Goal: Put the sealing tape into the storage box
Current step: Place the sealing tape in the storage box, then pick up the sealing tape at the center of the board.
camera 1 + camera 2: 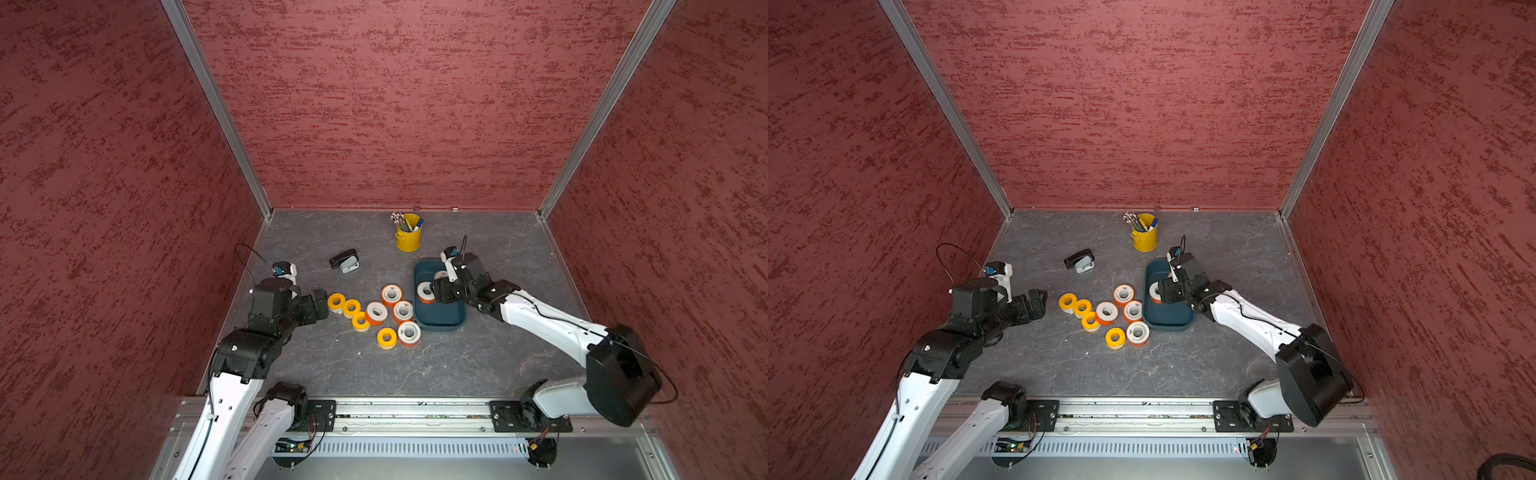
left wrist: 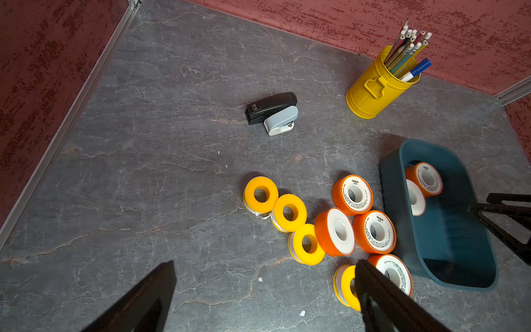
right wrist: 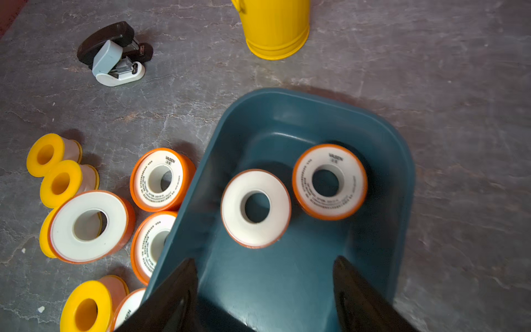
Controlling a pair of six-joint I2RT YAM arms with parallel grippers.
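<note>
The storage box (image 3: 287,92) is a dark teal tray (image 1: 440,328) right of the middle. Two orange sealing tape rolls lie flat inside it, one plain-faced (image 3: 232,208) and one labelled (image 3: 304,181). My right gripper (image 3: 265,258) hangs open over the box (image 1: 1173,326), just short of the plain-faced roll, with nothing between its fingers. Left of the box, several orange rolls (image 1: 391,295) and several yellow rolls (image 1: 336,302) sit clustered on the table. My left gripper (image 2: 265,262) stands wide open and empty at the cluster's left end (image 1: 322,305).
A yellow pen bucket (image 1: 408,239) full of pencils stands behind the box near the back wall. A black-and-grey stapler-like tool (image 1: 344,260) lies at the back left. Red walls close in the grey table on three sides.
</note>
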